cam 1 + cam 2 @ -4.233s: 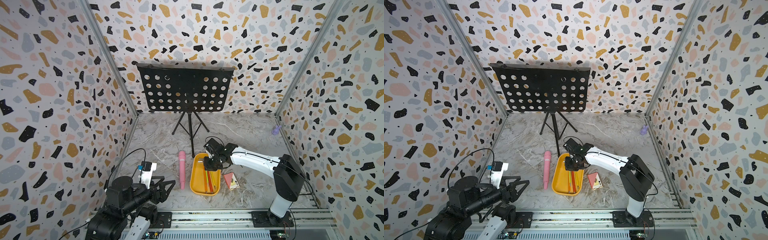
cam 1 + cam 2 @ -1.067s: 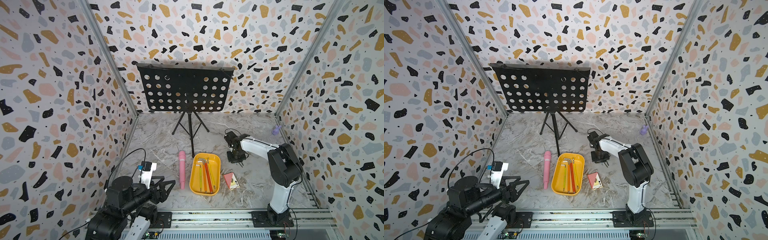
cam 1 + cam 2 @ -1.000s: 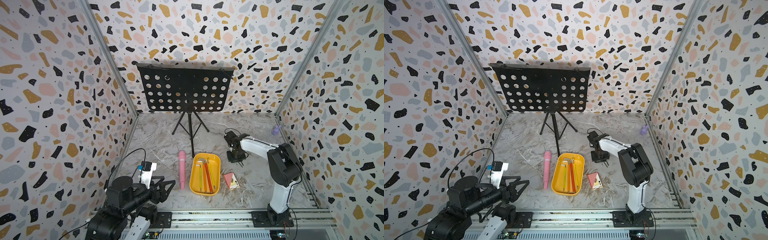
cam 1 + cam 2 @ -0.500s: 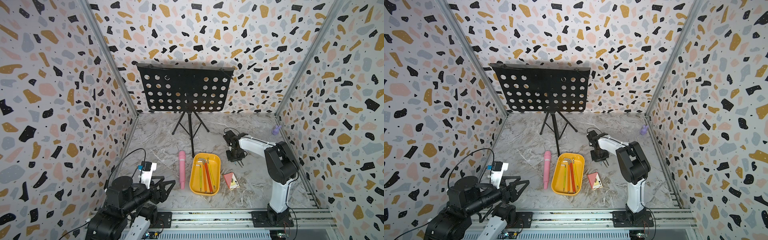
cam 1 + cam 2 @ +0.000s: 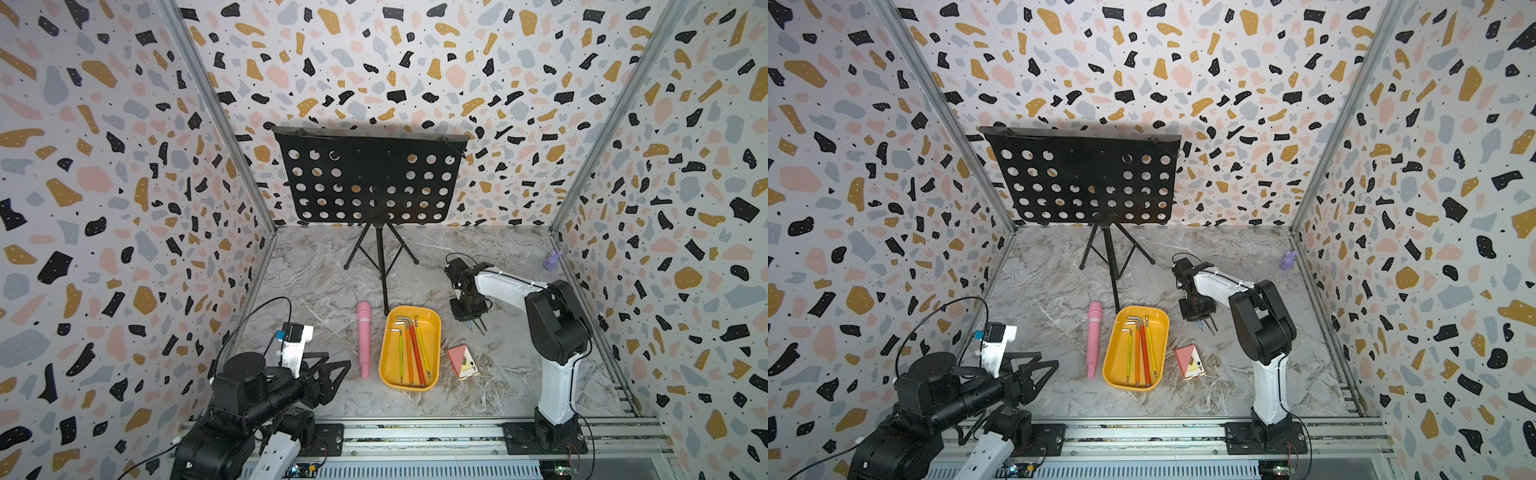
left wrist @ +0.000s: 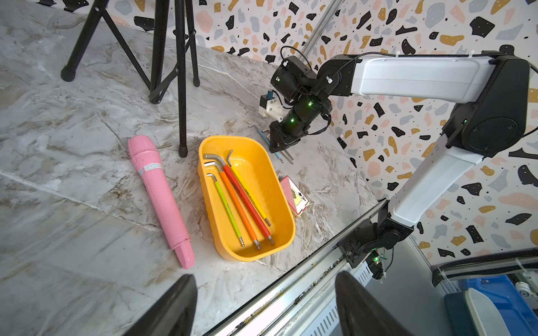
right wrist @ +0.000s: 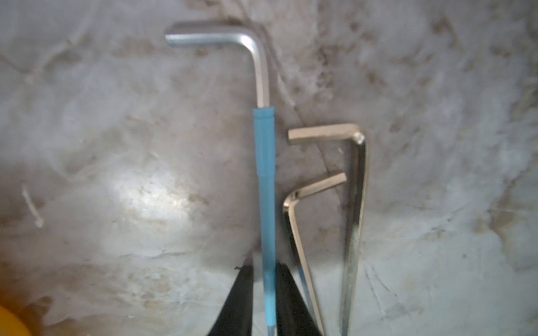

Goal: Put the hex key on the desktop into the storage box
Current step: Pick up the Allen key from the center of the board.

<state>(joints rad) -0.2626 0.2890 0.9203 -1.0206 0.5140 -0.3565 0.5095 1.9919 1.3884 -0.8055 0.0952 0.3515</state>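
The yellow storage box [image 5: 390, 370] sits at the middle front of the marble desktop [image 5: 324, 291] and holds several coloured hex keys [image 5: 411, 353]. Right of it, a blue-sleeved hex key [image 7: 264, 174] lies on the desktop beside two bare metal hex keys [image 7: 297, 232] [image 7: 356, 203]. My right gripper [image 7: 264, 269] points straight down over them [image 5: 469, 320]. Its fingers straddle the blue sleeve closely, with a thin gap on one side, and the key still lies flat. My left gripper [image 5: 338, 360] rests open and empty at the front left.
A black music stand [image 5: 370, 183] stands at the back, its tripod foot just behind the box. A pink toy microphone [image 5: 364, 338] lies left of the box and a red card box [image 5: 462, 360] right of it. A small purple figure [image 5: 552, 259] sits by the right wall.
My right arm left the storage box and swung right to the loose keys. In the last second its jaws narrowed around the blue key. The left arm stayed still.
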